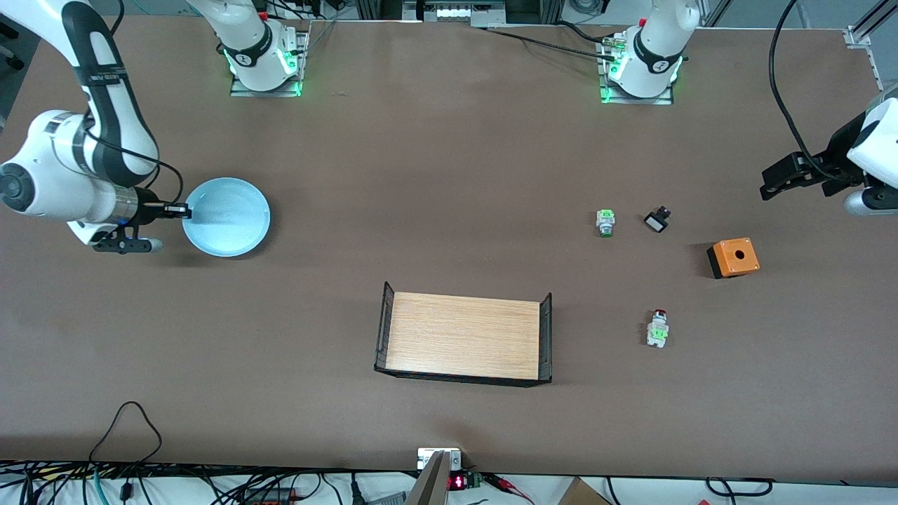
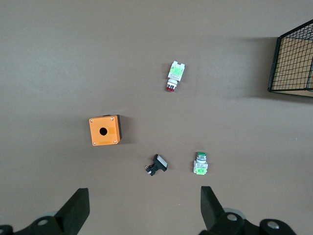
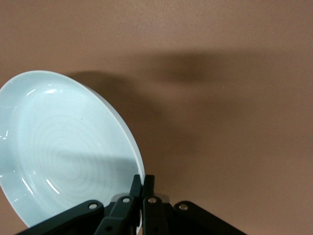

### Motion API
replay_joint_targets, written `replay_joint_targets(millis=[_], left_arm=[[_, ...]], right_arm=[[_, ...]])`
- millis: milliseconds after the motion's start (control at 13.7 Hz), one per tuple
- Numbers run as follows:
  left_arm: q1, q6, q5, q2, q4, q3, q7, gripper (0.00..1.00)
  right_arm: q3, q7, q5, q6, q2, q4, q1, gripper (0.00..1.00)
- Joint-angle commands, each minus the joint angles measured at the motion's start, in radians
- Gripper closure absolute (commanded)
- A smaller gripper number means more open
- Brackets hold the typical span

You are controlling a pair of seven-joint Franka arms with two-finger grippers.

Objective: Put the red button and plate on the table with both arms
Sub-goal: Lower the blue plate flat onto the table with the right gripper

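Observation:
The light blue plate (image 1: 226,216) is at the right arm's end of the table. My right gripper (image 1: 184,209) is shut on its rim and holds it tilted, with a shadow on the brown table (image 1: 449,175) under it. In the right wrist view the fingers (image 3: 143,180) pinch the edge of the plate (image 3: 63,152). The red button (image 1: 657,328) lies on its side on the table toward the left arm's end, and shows in the left wrist view (image 2: 173,76). My left gripper (image 1: 772,186) is open and empty, up in the air (image 2: 142,210) near the table's end.
A green-capped switch (image 1: 605,223) and a small black-and-white part (image 1: 656,221) lie farther from the front camera than the red button. An orange box (image 1: 733,257) with a hole stands beside them. A wooden tray (image 1: 463,337) with black wire ends sits mid-table.

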Motion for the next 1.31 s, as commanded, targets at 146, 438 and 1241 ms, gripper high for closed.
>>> replay_joint_targets(millis=[146,438,1241], left_arm=[[-0.004,-0.010,-0.003,0.010,0.025,0.001,-0.005,0.00],[0.000,-0.010,-0.003,0.010,0.025,0.001,-0.003,0.00],[-0.001,-0.010,-0.003,0.010,0.025,0.001,-0.001,0.00]], right_arm=[[0.017,-0.084,0.001,0.101,0.020,-0.076,-0.063,1.00],[0.019,-0.080,-0.001,0.082,0.026,-0.064,-0.058,0.03],[0.110,0.178,-0.046,-0.340,-0.029,0.313,-0.004,0.00]])
